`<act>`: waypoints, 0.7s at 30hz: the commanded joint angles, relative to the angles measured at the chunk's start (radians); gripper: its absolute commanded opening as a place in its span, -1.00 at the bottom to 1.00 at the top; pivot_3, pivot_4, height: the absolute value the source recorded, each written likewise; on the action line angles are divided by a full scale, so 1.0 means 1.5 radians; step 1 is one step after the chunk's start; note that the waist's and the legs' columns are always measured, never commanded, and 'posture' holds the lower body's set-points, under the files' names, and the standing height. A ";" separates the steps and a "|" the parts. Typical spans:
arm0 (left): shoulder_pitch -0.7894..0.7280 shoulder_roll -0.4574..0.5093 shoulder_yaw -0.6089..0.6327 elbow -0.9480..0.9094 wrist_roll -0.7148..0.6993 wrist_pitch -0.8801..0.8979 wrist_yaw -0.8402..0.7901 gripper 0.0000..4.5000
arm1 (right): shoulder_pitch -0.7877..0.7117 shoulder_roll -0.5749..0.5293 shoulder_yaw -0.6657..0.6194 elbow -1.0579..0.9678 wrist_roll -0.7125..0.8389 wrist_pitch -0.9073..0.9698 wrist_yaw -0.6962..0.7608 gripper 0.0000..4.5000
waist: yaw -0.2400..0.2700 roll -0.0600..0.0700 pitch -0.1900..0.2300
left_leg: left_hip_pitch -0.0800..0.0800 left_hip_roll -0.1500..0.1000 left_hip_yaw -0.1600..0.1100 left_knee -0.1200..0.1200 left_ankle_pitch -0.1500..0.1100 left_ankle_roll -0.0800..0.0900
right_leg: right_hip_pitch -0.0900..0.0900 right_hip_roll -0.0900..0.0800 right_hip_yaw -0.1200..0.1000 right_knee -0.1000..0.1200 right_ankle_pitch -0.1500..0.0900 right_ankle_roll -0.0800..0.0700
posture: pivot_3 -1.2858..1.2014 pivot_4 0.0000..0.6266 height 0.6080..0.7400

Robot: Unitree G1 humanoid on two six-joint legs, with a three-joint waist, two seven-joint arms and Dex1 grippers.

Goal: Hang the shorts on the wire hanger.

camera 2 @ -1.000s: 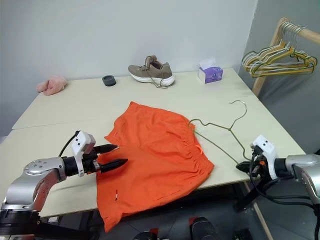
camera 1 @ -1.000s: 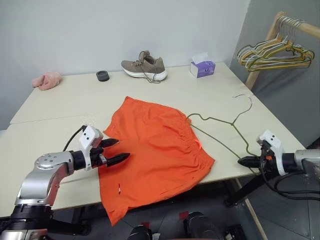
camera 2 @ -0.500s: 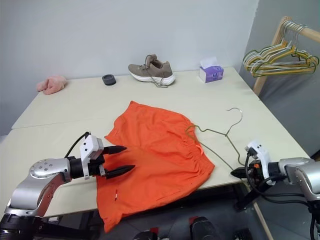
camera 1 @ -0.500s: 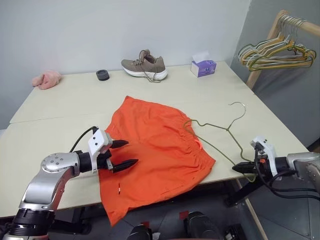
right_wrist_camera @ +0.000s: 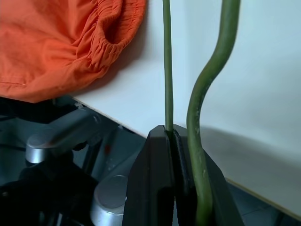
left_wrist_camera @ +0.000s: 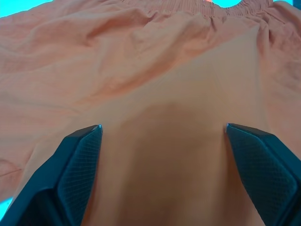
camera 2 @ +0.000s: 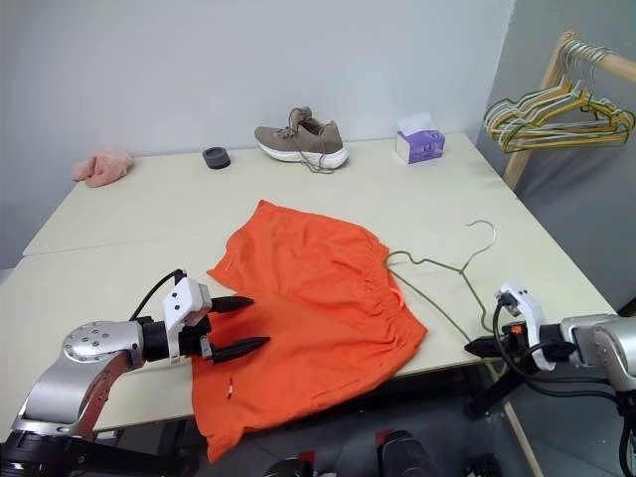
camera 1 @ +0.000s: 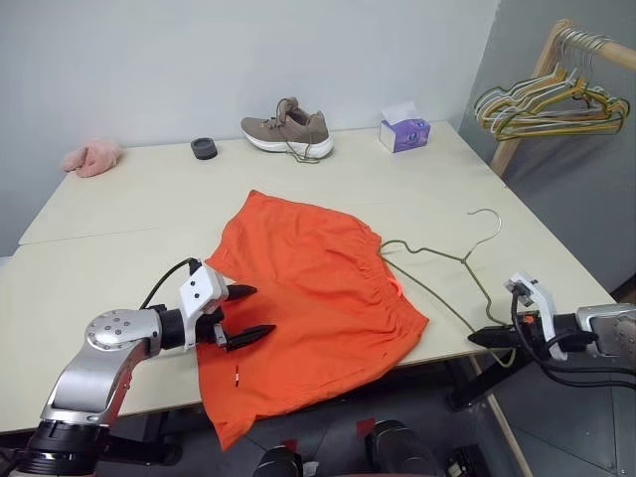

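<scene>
The table [camera 1: 119,199] is viewed from above its near edge by both head views, facing forward and down. The shorts [left_wrist_camera: 155,70] are seen at close range from the left wrist; their waistband corner is shared with the right wrist view.

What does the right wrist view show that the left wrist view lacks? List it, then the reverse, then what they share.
Right wrist view: the right pincer shut on the wire hanger, at the table edge.
Left wrist view: the left pincer open, its fingers spread over the cloth.
Both: the orange shorts, including their gathered waistband.
</scene>
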 commanded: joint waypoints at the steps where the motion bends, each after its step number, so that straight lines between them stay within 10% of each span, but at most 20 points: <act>1: 0.002 0.000 0.005 -0.022 0.000 -0.013 0.005 0.98 | -0.008 -0.012 -0.018 -0.024 0.032 0.015 0.005 -1.00 | 0.000 0.000 0.000 | 0.000 0.000 0.000 0.000 0.000 0.000 | 0.000 0.000 0.000 0.000 0.000 0.000 | -0.11 -0.84 1.00; 21: -0.005 -0.009 -0.001 0.006 0.014 -0.038 -0.002 0.98 | -0.005 0.001 -0.050 0.007 0.069 0.035 -0.035 -1.00 | 0.000 0.000 0.000 | -0.001 0.000 0.000 0.000 0.000 0.000 | -0.001 0.000 0.000 0.000 0.000 0.000 | -0.11 -0.85 1.00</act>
